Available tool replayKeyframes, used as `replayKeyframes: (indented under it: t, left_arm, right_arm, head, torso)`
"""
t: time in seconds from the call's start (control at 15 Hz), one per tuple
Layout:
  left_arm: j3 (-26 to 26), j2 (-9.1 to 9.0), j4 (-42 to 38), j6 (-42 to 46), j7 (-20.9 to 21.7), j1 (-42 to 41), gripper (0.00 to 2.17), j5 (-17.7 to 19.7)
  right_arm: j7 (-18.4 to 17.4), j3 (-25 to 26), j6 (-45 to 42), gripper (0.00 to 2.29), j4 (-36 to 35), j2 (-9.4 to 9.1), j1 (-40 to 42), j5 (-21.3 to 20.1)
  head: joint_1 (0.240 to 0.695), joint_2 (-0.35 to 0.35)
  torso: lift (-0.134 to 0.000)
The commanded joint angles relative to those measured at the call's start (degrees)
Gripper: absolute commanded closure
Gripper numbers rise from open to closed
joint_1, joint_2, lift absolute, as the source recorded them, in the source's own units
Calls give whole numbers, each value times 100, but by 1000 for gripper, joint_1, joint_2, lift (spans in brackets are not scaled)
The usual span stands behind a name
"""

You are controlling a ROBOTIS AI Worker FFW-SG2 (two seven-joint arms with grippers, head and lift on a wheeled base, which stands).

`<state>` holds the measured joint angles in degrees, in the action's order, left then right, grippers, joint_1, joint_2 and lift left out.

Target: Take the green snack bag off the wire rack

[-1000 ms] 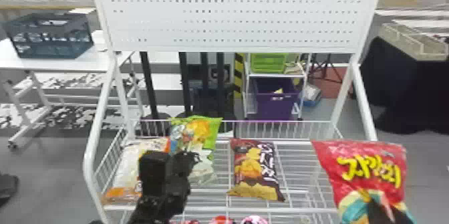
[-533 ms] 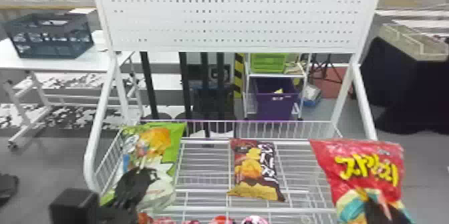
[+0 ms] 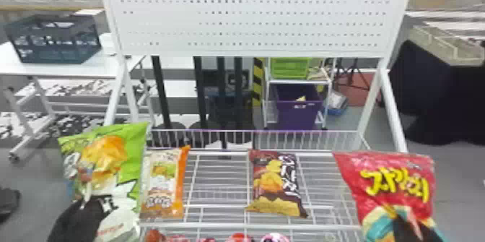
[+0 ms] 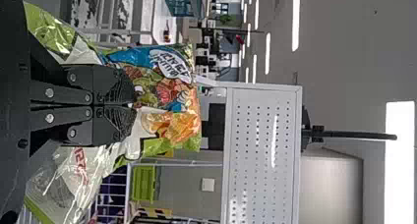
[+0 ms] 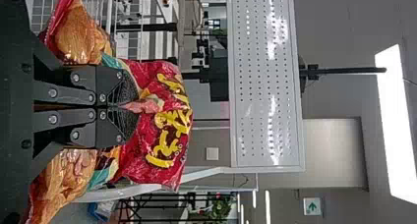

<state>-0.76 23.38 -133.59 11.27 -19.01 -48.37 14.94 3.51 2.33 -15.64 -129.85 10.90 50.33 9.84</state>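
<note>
The green snack bag [image 3: 131,151] has swung from above the shelf out to the left of the frame since the earlier head views, and the left gripper [image 4: 132,106] has travelled with it. Its two flat fingers are pressed together on the bag's film, and the bag hangs upright in front of the rack's left post. That move has bared the white-and-orange snack bag [image 3: 162,180] behind it. The lift-off looks done, with only carrying away and setting down left; the bag's lower part could yet brush the rack's side.

At right, the right gripper [image 5: 132,106] pinches the front of the red snack bag [image 5: 162,130], which stays almost where it was, beside the shelf's right end.

The wire rack [image 3: 202,226] is white, its shelf of open bars. The white-and-orange bag lies near its left end and a dark brown chip bag [image 3: 276,187] lies mid-shelf, the two well apart. Round red and pink packages [image 3: 275,238] show at the bottom edge.

Across the top runs a perforated white panel [image 3: 252,17]. Behind it are a dark crate [image 3: 54,42] on a white table at upper left, a purple bin [image 3: 297,109] under a lime-green one at centre, and black cloth [image 3: 425,104] at right.
</note>
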Motion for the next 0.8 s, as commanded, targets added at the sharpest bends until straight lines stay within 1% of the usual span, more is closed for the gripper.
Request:
replayKeyframes:
  t: [0.0, 0.13, 0.73]
  left_arm:
    - [120, -35, 35, 195, 55, -217, 1713, -44]
    - [190, -44, 35, 248, 82, -296, 1713, -44]
    - [182, -70, 35, 353, 117, -314, 1713, -53]
  right_arm:
    - [0, 5, 13, 2233, -32, 27, 21, -9]
    - [0, 5, 13, 2233, -58, 27, 30, -9]
    - [0, 22, 13, 2233, -102, 35, 82, -18]
  head:
    - [499, 0]
    - [499, 0]
    - [499, 0]
  torso:
    - [0]
    - [0]
    - [0]
